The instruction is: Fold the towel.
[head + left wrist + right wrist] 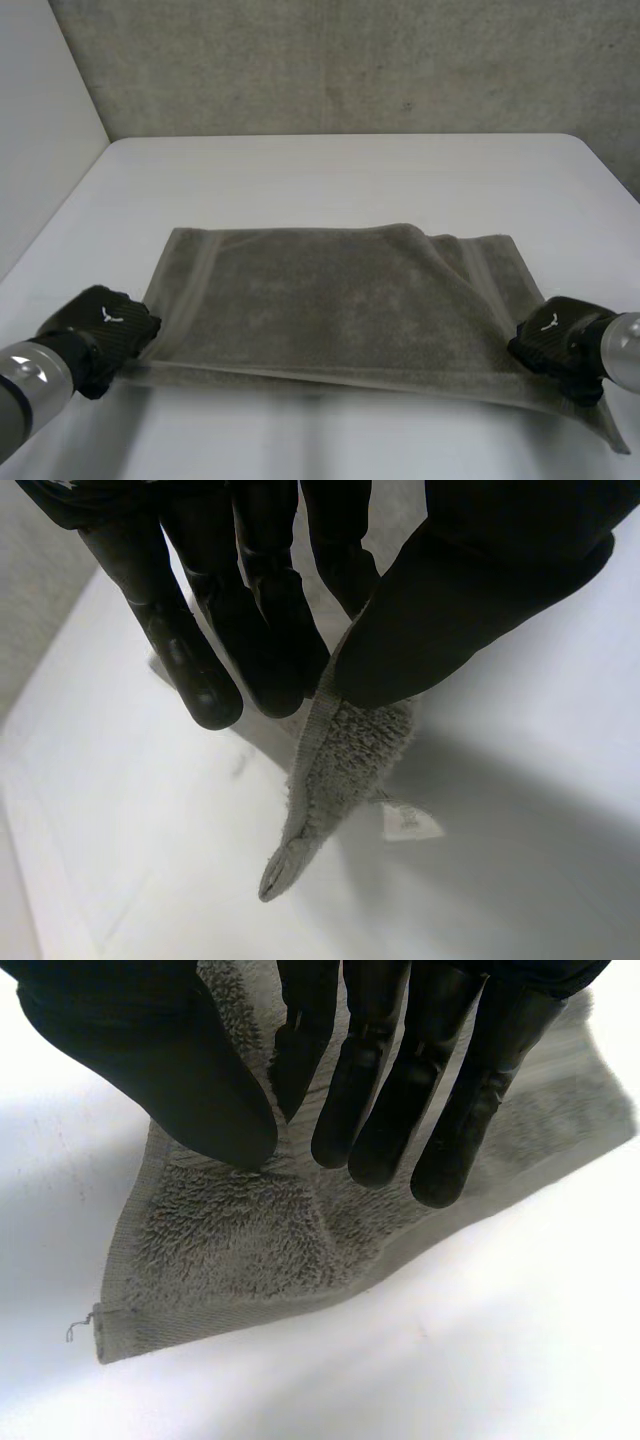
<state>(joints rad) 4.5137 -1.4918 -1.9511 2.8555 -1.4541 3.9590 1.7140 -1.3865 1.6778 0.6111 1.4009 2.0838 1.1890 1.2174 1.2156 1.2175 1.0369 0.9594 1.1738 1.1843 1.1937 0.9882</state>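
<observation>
Towel point(340, 300), grey-brown: lay spread on the white table point(330, 170), its near edge raised off the surface. Left hand point(110, 325): thumb and fingers pinched the near-left corner. Right hand point(555, 335): pinched the near-right corner likewise, presumably to carry that edge to the far side. Care tag point(410, 822), white, at the left corner: no writing legible.

Soft even light (glare on table point(520, 1360))

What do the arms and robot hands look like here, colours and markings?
The left robot hand and right robot hand are matte black, each with a small white mark on its back. Fingers are smooth black with rounded tips. The left arm and right arm end in silver-grey cylinders.
</observation>
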